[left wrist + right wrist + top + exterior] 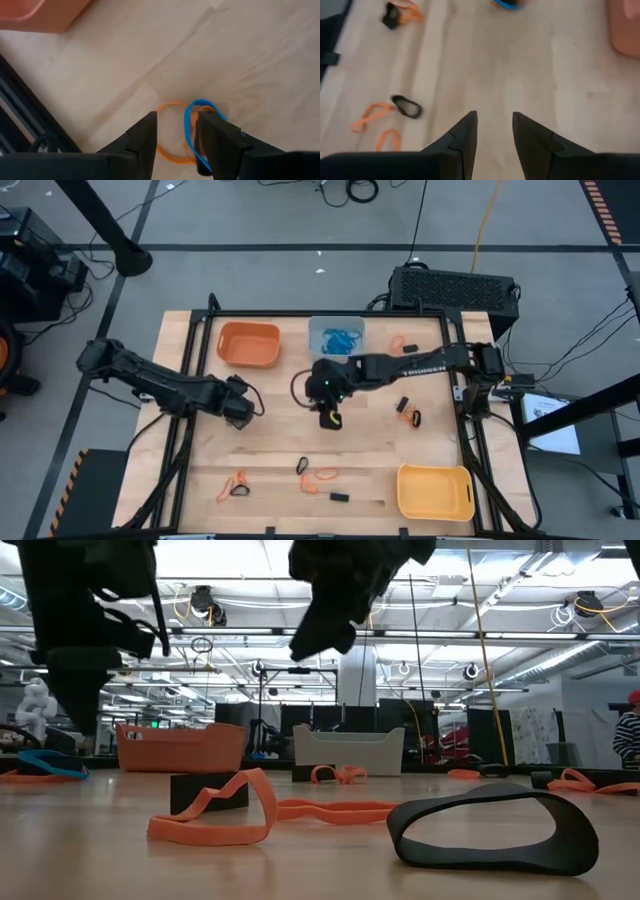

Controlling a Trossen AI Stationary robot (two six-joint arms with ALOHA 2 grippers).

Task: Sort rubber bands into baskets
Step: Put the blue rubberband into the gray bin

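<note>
Three baskets stand on the wooden table: orange [248, 345] and pale blue-grey [336, 337], which holds blue rubber bands, at the far side, and yellow [435, 491] at the near right. Orange and black rubber bands [318, 475] lie scattered near the front edge, others farther back at the right. My left gripper [176, 137] points down, open, left of centre. Its fingers stand over a blue band [191, 131] and an orange band [170, 150] lying flat on the table. My right gripper [495, 132] hangs open above bare wood at the table's middle [330, 418], nothing between its fingers. My left gripper comes down from above on the blue and orange bands, which lie flat on the table. The blue band [188, 120] runs along the inner side of one finger [215, 135]. Whether a finger touches either band, I cannot tell.
A black frame rail [30, 120] runs along the table's left edge near my left gripper. In the low view an orange band [215, 810] and a black band [490, 830] lie close to the front edge. A black box [452, 288] sits behind the table.
</note>
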